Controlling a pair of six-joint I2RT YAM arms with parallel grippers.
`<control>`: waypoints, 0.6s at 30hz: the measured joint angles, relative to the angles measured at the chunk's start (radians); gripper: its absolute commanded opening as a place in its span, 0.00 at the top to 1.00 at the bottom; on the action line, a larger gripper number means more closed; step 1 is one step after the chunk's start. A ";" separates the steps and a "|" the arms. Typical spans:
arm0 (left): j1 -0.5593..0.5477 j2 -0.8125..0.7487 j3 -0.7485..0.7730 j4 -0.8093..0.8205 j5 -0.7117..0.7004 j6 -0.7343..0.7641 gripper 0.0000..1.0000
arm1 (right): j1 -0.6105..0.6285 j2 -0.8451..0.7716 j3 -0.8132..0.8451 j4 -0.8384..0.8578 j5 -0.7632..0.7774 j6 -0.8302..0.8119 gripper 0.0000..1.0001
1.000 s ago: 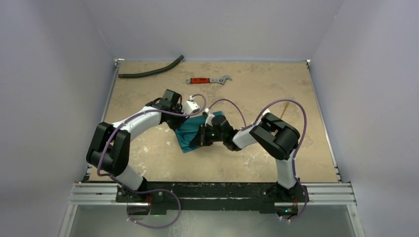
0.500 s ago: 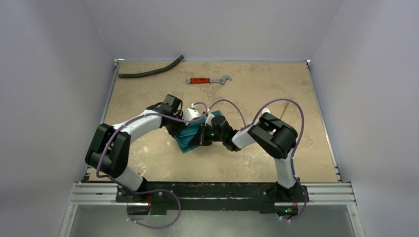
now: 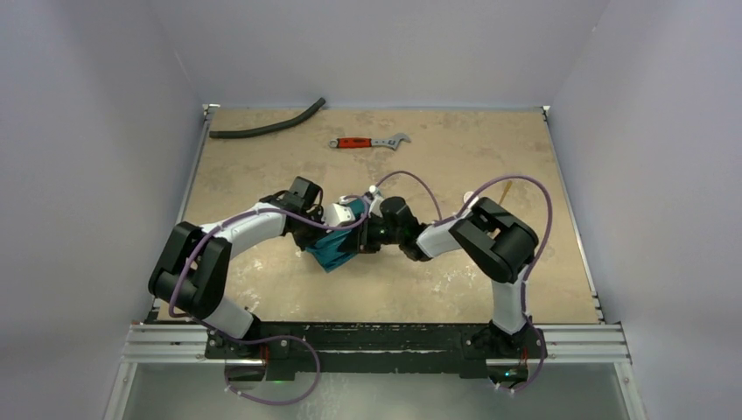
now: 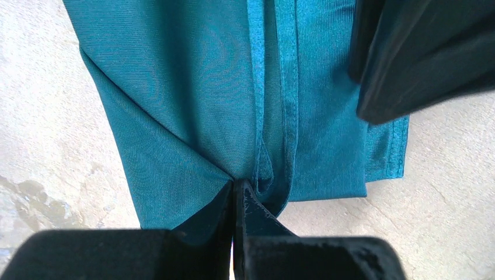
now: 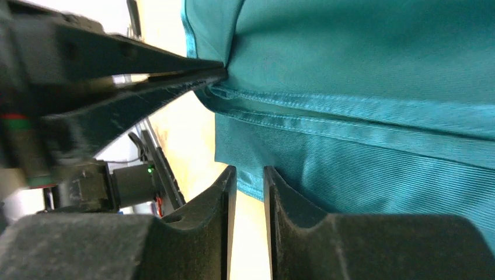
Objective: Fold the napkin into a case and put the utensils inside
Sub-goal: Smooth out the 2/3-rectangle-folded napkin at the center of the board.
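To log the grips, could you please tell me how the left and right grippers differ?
The left gripper has jaws shut, the right gripper slightly apart. The left pinches hems of the napkin; the right sits at its edge, no grip evident. Both have black jaws.

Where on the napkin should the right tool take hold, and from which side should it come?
Probably the loose hemmed corner of the napkin just ahead of the right tool, approached low along the table from the open edge. The layers there look thin and free, so barely parted jaws can slide over them. The left tool is shut on the hems further along.
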 measured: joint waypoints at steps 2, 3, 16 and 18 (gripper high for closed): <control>0.000 -0.002 -0.003 0.008 -0.005 0.013 1.00 | -0.034 -0.044 0.003 -0.056 -0.008 -0.018 0.72; 0.000 -0.002 -0.004 0.011 -0.010 0.015 1.00 | -0.060 -0.067 0.014 -0.088 -0.014 -0.029 0.72; -0.003 -0.014 -0.023 0.045 -0.016 0.019 1.00 | -0.156 0.104 0.271 -0.083 -0.045 0.002 0.78; -0.003 -0.022 -0.032 0.055 -0.016 0.020 1.00 | -0.148 0.147 0.288 -0.081 -0.049 0.021 0.79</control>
